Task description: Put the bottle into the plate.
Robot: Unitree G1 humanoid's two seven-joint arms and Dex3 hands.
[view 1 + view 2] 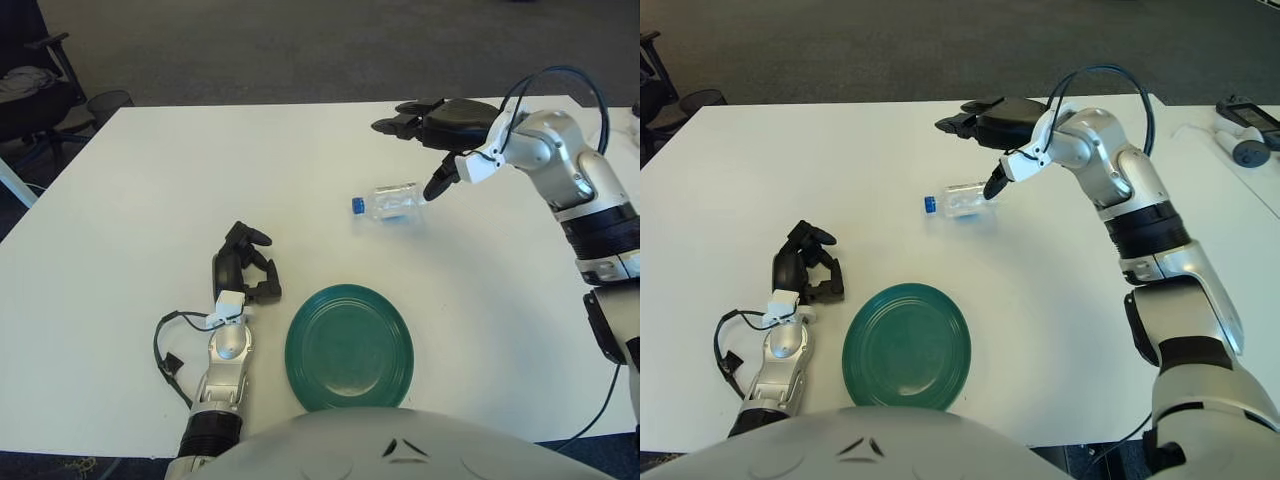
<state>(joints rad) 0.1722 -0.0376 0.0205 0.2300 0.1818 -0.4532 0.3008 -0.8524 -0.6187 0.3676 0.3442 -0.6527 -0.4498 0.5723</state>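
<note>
A clear plastic bottle (390, 202) with a blue cap lies on its side on the white table (150, 200), cap pointing left. It also shows in the right eye view (962, 199). My right hand (425, 135) hovers just above and behind the bottle's right end, fingers spread, thumb pointing down close to the bottle's base, holding nothing. A dark green plate (349, 346) lies near the table's front edge, in front of the bottle. My left hand (245, 265) shows left of the plate with fingers curled, empty.
A black office chair (40, 85) stands past the table's far left corner. Some small devices (1245, 130) lie on a second table at the far right. A black cable (170, 345) loops by my left wrist.
</note>
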